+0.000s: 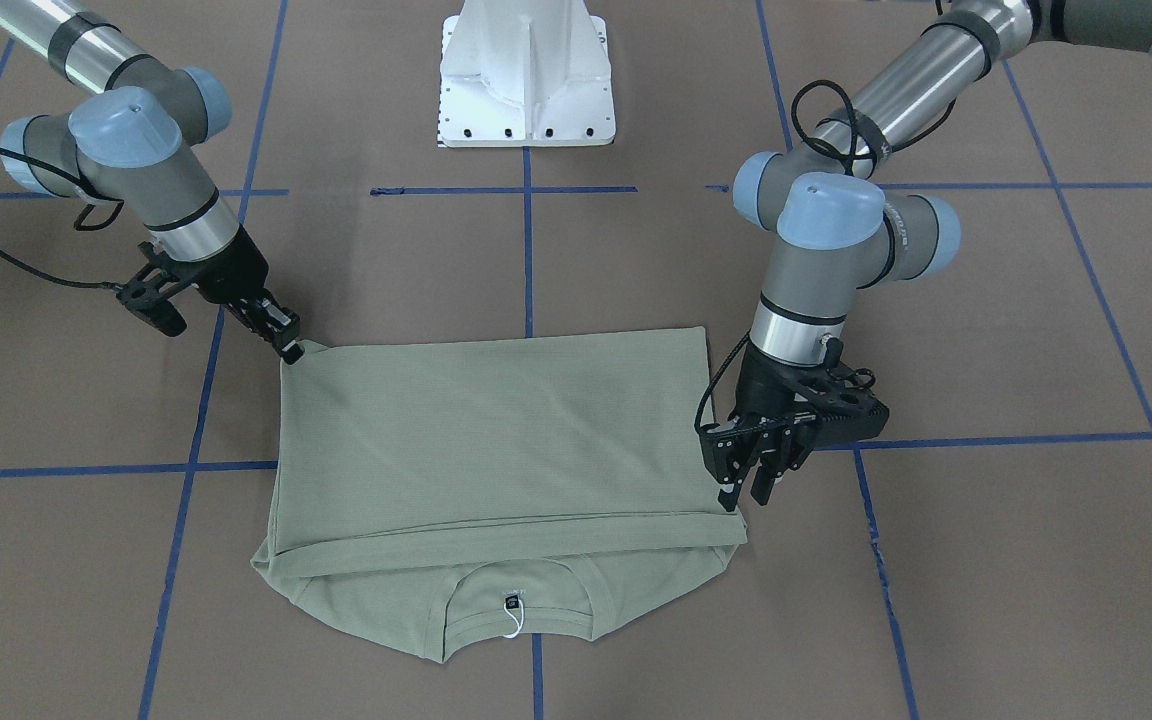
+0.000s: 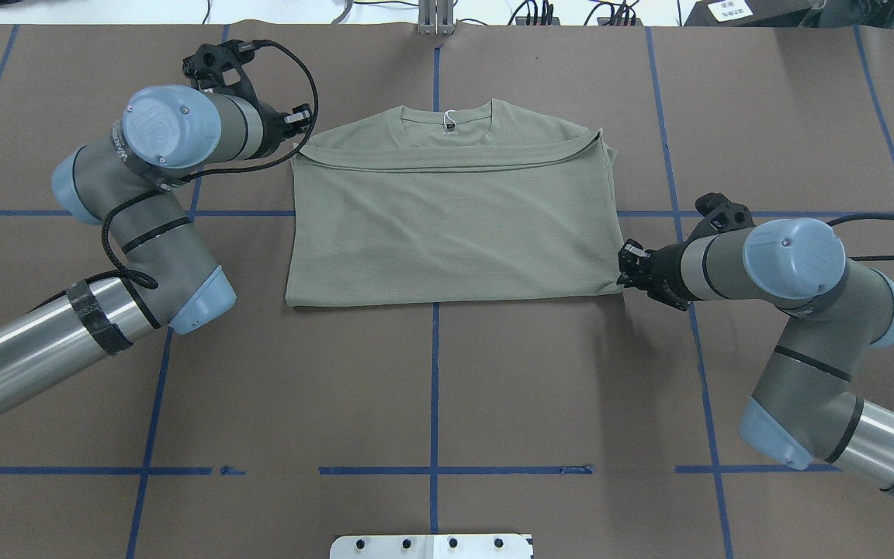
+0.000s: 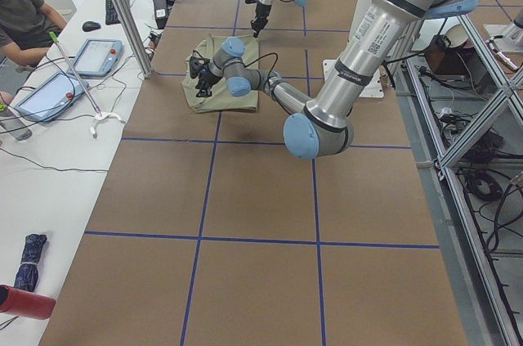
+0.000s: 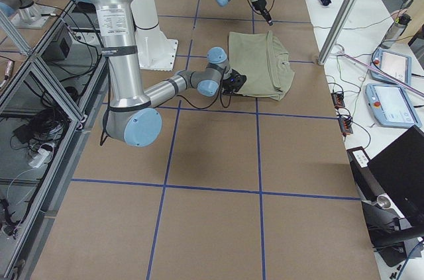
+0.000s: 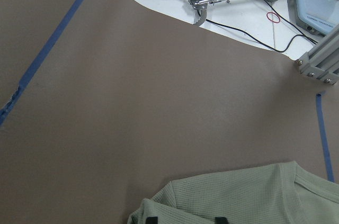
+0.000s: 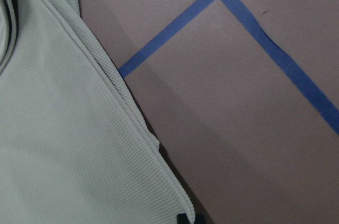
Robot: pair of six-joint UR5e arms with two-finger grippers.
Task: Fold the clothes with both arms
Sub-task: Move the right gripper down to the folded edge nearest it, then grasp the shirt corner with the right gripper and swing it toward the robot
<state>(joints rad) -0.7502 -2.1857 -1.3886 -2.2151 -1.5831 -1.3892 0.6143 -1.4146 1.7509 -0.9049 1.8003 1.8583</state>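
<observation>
The sage-green shirt point(image 2: 455, 225) lies folded flat on the brown table, its lower half laid up over the chest. The ribbed collar point(image 1: 516, 590) and the white hang tag point(image 2: 449, 119) show at the far edge. My left gripper point(image 1: 744, 495) stands at the fold's far-left end point(image 2: 301, 128), its fingers apart over the cloth edge point(image 5: 238, 197) and holding nothing. My right gripper point(image 1: 288, 345) is at the near-right corner point(image 2: 624, 268). Its tips are together on the shirt's edge point(image 6: 63, 128).
The white pedestal base point(image 1: 526, 75) stands at the robot's side of the table. Blue tape lines point(image 2: 435, 388) cross the brown surface. Beyond the far edge are a white bench with tablets point(image 3: 90, 56), a grabber tool point(image 5: 196, 4), an aluminium post point(image 3: 122, 11) and a seated person point(image 3: 24, 11).
</observation>
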